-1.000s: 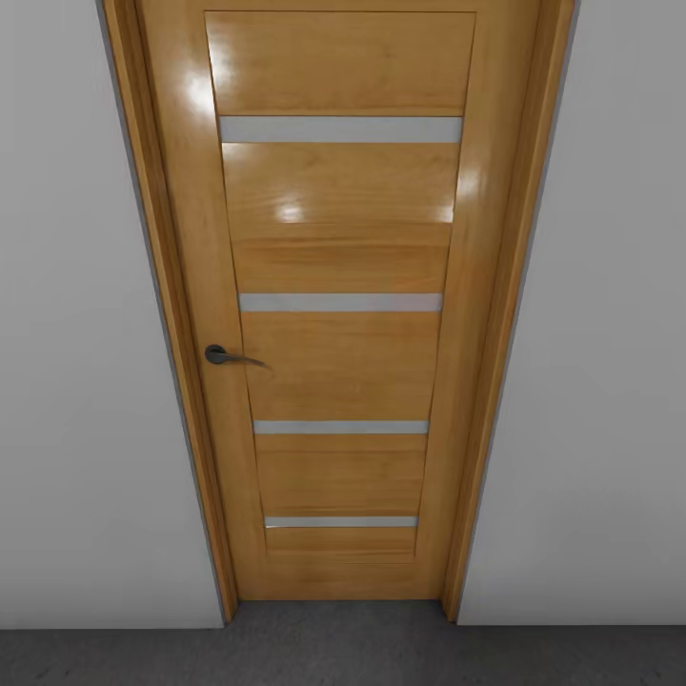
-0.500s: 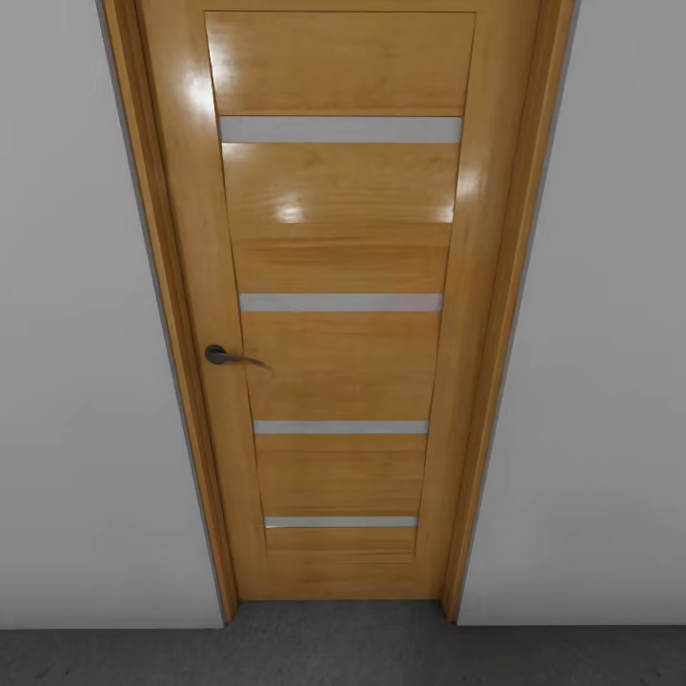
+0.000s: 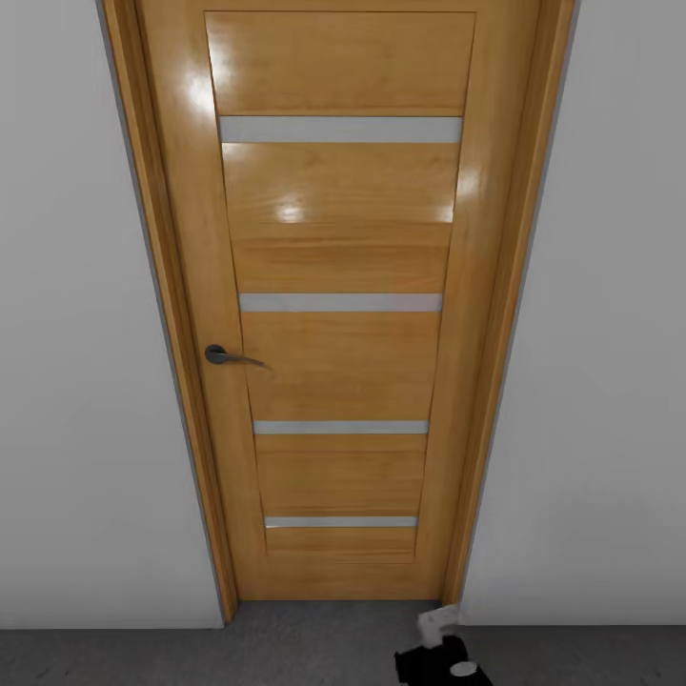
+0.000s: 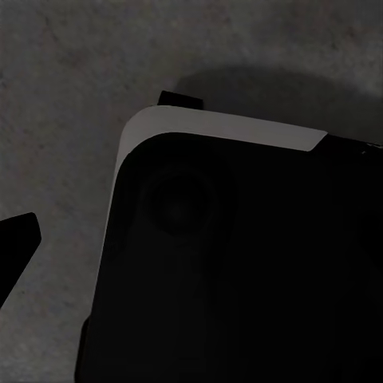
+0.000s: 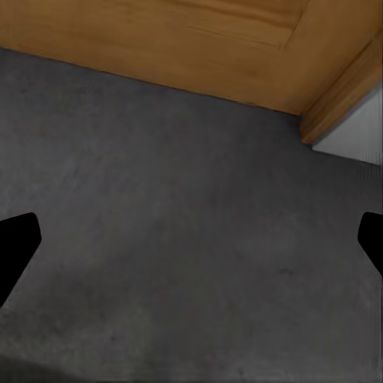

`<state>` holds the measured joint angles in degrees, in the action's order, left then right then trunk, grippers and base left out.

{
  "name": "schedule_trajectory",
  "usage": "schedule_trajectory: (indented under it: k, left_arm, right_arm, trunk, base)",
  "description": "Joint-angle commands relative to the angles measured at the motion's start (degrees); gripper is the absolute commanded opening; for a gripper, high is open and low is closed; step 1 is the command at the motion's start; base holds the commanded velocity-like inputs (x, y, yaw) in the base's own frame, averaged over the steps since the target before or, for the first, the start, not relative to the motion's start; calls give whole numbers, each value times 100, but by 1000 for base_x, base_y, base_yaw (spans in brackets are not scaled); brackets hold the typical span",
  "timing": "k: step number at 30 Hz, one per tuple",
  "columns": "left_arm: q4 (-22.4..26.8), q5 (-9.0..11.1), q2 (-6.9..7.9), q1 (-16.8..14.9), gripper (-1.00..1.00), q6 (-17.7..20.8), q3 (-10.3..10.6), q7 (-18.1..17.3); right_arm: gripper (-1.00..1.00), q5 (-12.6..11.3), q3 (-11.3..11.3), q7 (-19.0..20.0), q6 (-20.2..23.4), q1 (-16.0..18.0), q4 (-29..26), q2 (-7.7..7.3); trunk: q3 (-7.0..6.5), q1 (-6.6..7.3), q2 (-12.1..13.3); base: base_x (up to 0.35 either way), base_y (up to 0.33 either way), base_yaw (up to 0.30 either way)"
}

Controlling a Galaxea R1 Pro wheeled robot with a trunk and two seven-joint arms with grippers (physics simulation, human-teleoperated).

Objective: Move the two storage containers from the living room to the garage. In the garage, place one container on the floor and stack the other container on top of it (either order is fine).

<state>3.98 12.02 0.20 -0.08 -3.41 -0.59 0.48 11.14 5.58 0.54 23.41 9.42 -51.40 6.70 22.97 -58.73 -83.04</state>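
Note:
The two storage containers are out of view. I face a closed wooden door (image 3: 338,314) with a dark lever handle (image 3: 229,357), standing on the dark grey floor (image 3: 286,653). My right gripper (image 5: 191,247) hangs open over this floor near the door's bottom corner, nothing between its fingers. A black and white part of my right arm (image 3: 440,653) shows at the head view's lower edge. My left gripper (image 4: 191,247) points down at the floor and my own dark base (image 4: 239,263); one fingertip (image 4: 16,243) stands far out to the side, so it looks open.
White-grey walls (image 3: 76,381) flank the door on both sides. The door frame (image 5: 343,100) meets the floor close to my right gripper. A strip of dark floor lies between me and the door.
A part of my right arm has risen into the head view's lower edge, right of centre. The door and the view itself have not shifted.

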Motion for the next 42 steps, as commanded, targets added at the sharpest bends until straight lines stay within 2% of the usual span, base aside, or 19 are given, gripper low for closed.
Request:
schedule_trajectory:
  k: [1,3,4,6,14,19,22,25,28,33,42]
  left_arm:
    - [4,28,-1,0,100,-11,-3,5]
    - [5,28,4,0,100,-11,-3,5]
    - [6,28,6,0,100,-11,-3,5]
    - [6,28,6,0,100,-11,0,5]
    - [6,28,7,0,100,-11,3,5]
    - [8,28,12,0,100,-11,5,5]
    - [9,28,14,0,100,-11,6,5]
    - [11,28,10,0,100,-11,6,5]
    - [13,28,9,0,100,-11,6,5]
    - [15,28,7,0,100,-11,-1,5]
    - [15,28,7,0,100,-11,-3,5]
  right_arm:
    - [100,48,4,10,131,137,-25,36]
    - [100,59,9,-21,444,613,-69,251]
    - [100,70,58,-34,602,1196,-135,329]
    - [100,62,186,-40,637,1553,-148,329]
    - [100,22,355,-68,624,2388,-73,329]
    - [100,58,395,-69,522,2541,-48,329]
    - [100,69,572,-65,476,2565,-68,329]
    - [100,77,893,-65,443,2577,-77,329]
    - [100,71,1043,-69,352,2580,-77,329]
    - [100,11,1138,-64,205,2582,-65,329]
    - [100,-7,1183,-63,-5,2582,-78,329]
  trunk:
    - [7,0,-4]
    - [7,0,-4]
    - [7,0,-4]
    - [7,0,-4]
    - [7,0,-4]
    - [7,0,-4]
    - [7,0,-4]
    - [7,0,-4]
    - [7,0,-4]
    - [7,0,-4]
    - [7,0,-4]
  base:
    - [0,0,0]
    - [0,0,0]
    - [0,0,0]
    - [0,0,0]
    - [0,0,0]
    - [0,0,0]
    - [0,0,0]
    - [0,0,0]
    - [0,0,0]
    - [0,0,0]
    - [0,0,0]
